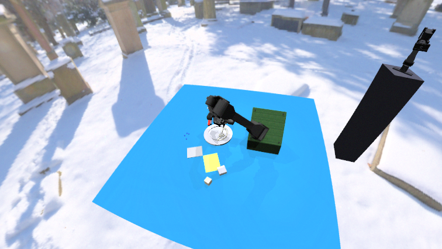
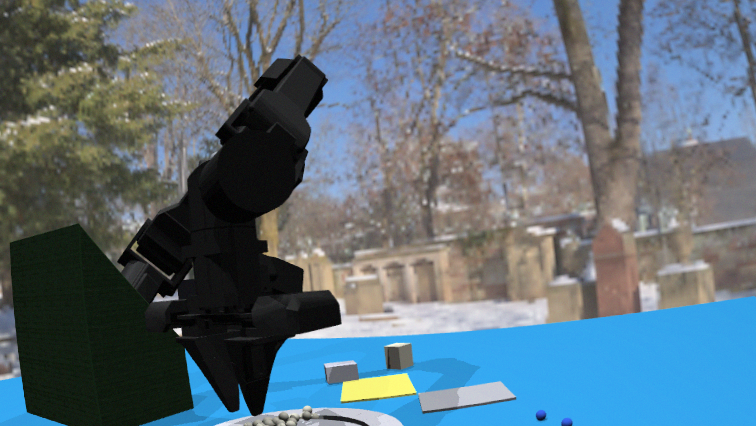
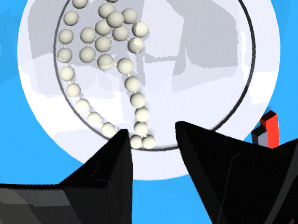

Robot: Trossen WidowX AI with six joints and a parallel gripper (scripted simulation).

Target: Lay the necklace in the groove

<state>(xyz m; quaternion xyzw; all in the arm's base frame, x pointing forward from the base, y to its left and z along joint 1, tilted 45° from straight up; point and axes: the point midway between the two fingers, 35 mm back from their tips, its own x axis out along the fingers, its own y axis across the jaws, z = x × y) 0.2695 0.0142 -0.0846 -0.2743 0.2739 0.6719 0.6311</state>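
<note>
The arm (image 1: 228, 113) (image 2: 224, 259) is showing matte black nearly all over, with charcoal facets catching the light. In the exterior view, a big round drum joint (image 2: 251, 174) is bulging at its middle, and a chunky, square-edged housing (image 2: 296, 87) is jutting out at one o'clock. From above, a slim straight link (image 1: 242, 120) is running toward four o'clock and widening into an angular block (image 1: 259, 130). The gripper (image 1: 222, 125) (image 2: 246, 411) (image 3: 152, 133) is wearing two smooth black fingers (image 2: 259, 386) — wedges tapering to narrow, blunt tips.
</note>
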